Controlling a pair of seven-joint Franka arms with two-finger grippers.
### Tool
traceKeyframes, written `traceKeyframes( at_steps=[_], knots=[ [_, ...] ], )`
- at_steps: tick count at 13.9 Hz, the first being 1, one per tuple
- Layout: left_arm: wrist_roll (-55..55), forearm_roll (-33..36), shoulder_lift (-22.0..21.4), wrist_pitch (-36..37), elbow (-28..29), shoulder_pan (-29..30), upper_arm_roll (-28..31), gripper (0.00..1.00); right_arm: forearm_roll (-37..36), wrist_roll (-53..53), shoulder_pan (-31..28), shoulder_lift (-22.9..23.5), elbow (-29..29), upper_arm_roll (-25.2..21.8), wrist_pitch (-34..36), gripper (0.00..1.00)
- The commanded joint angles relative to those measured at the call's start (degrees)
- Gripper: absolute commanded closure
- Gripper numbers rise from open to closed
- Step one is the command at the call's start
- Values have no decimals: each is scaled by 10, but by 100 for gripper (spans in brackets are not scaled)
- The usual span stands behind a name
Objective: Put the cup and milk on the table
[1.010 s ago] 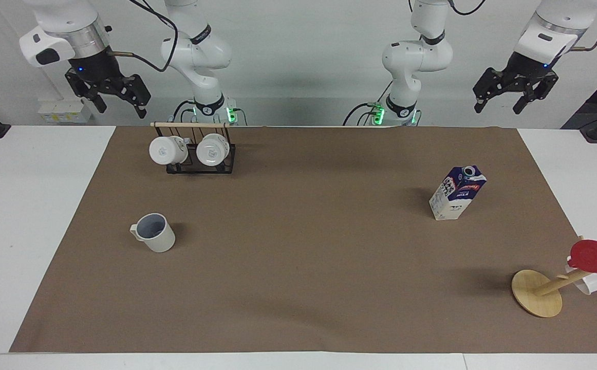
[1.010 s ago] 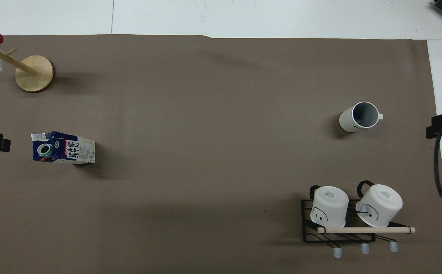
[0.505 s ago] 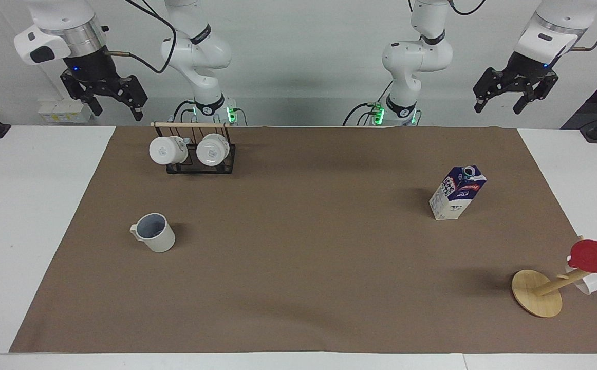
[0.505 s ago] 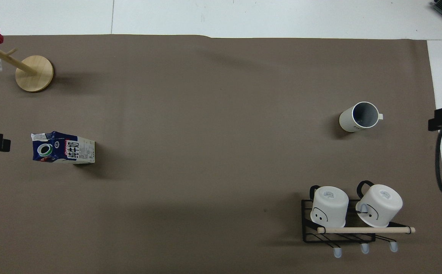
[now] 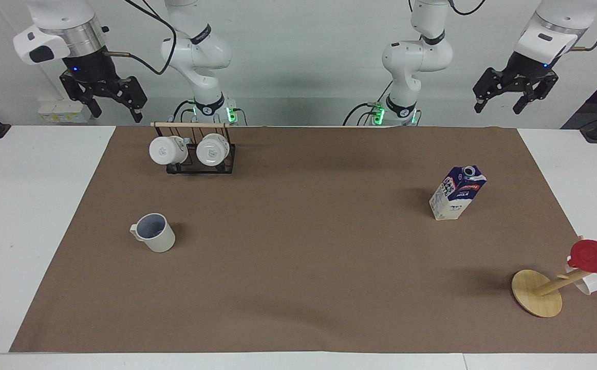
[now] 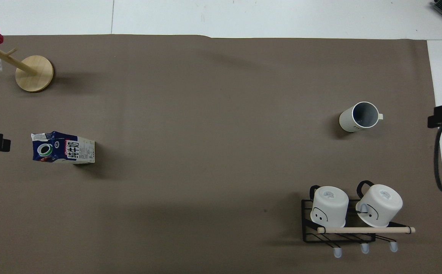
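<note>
Standing upright on the surface (image 5: pixel 298 308), the cup (image 5: pixel 155 239) is seen toward the right arm's end, the milk (image 5: pixel 456 192) toward the left arm's. Both claws are held high and empty, fingers spread: right claw (image 5: pixel 106 100), left claw (image 5: pixel 501 100). Since a second ago the right claw has shifted slightly sideways, apparently; the rest is unchanged.
</note>
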State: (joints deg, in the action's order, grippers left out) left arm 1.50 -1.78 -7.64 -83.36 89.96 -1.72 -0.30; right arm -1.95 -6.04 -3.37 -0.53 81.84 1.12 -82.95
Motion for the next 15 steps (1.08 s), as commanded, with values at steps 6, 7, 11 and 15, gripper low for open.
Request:
traceKeyframes(
  at_steps=[6,7,11,15],
  knots=[
    [-4,4,-2,11,-7,8,-5,0,8,22,-3,-16,24,5,-10,0],
    [-4,4,-2,11,-7,8,-5,0,8,22,-3,-15,24,5,-11,0],
    [-4,4,-2,11,-7,9,-4,0,9,20,-4,-15,24,5,-13,0],
    [0,5,-2,6,-6,11,-2,0,9,23,-8,-10,31,5,-34,0]
  ],
)
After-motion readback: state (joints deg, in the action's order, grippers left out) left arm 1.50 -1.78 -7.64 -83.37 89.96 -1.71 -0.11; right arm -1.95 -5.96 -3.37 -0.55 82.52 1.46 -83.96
